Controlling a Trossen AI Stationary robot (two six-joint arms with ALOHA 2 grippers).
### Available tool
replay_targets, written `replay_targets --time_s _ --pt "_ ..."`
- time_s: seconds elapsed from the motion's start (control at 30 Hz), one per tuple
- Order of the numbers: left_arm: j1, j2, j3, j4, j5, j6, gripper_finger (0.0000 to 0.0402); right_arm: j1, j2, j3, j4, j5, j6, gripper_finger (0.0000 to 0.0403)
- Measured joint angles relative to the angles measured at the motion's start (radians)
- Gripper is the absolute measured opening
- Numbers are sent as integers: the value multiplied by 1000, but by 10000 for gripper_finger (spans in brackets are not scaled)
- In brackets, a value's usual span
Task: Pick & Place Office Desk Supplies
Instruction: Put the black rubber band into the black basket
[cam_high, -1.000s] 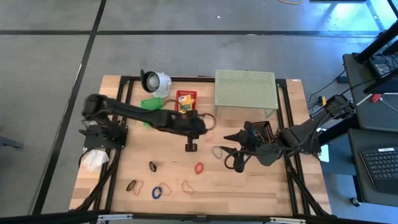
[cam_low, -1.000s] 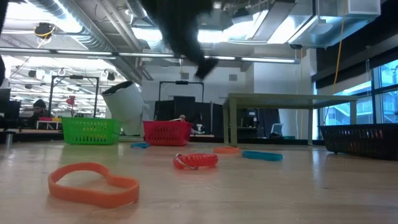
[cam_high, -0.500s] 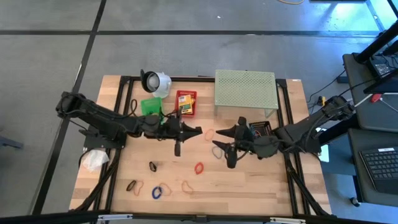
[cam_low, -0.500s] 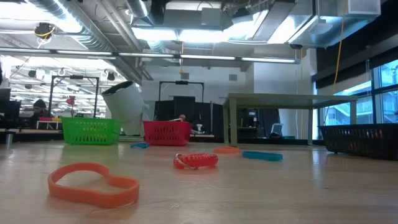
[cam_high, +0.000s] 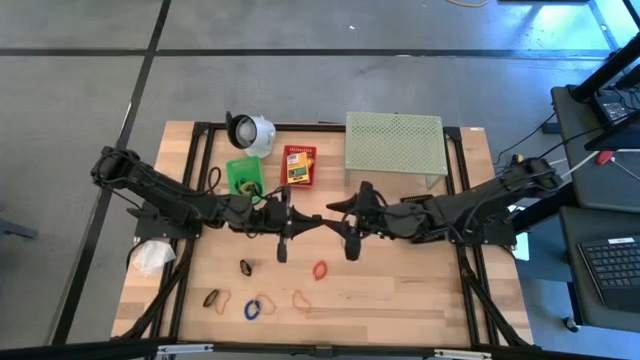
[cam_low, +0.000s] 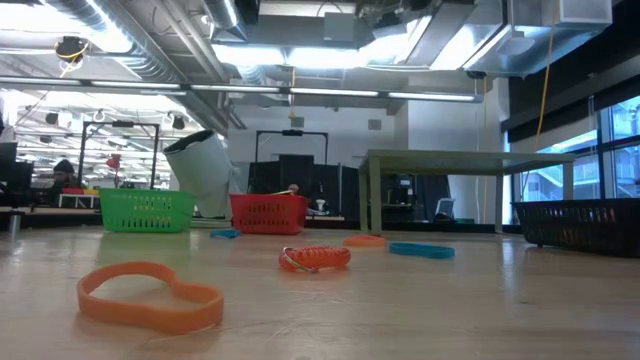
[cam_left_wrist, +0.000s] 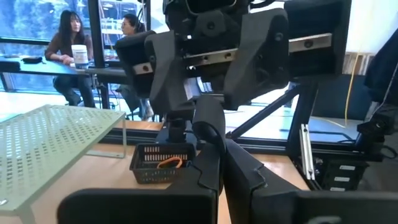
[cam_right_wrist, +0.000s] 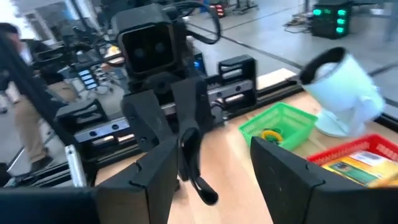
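Observation:
My left gripper (cam_high: 313, 218) is shut, held level above the middle of the table and pointing toward the right edge. My right gripper (cam_high: 335, 216) faces it, open. In the right wrist view the left gripper's shut tips (cam_right_wrist: 198, 177) stand between my right fingers (cam_right_wrist: 155, 180), and no touch shows. I see nothing in either gripper. Loose bands lie flat on the near part of the table: red (cam_high: 320, 269), black (cam_high: 246, 266), blue (cam_high: 252, 308) and orange (cam_high: 300, 298). A crayon box sits in the red basket (cam_high: 298, 165).
A green basket (cam_high: 243, 172) and a white round object (cam_high: 250, 130) stand at the far left. The pale green perforated shelf (cam_high: 394, 145) is at the far right. A black basket (cam_left_wrist: 161, 165) beside it holds an orange band. A crumpled white thing (cam_high: 150, 257) lies beside the table's left edge.
My left gripper has tipped up from pointing down to level, and its arm has drawn back toward the left edge; it has risen out of the low view. My right gripper has travelled toward the table's left and a little toward the far edge, up to the left gripper.

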Motion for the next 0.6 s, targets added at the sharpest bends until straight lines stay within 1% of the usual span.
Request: replay_targets --time_s 0.13,0.2,0.43,0.6 --pt "0 0 0 0 1 0 2 -10 14 0 33 -69 -13 204" --pt "0 0 0 0 2 0 2 -10 16 0 37 -85 -16 209" --pt "0 0 0 1 8 -3 2 -22 16 0 62 -61 -24 237" --pt "0 0 0 5 8 -3 2 -25 23 0 80 -63 -28 231"
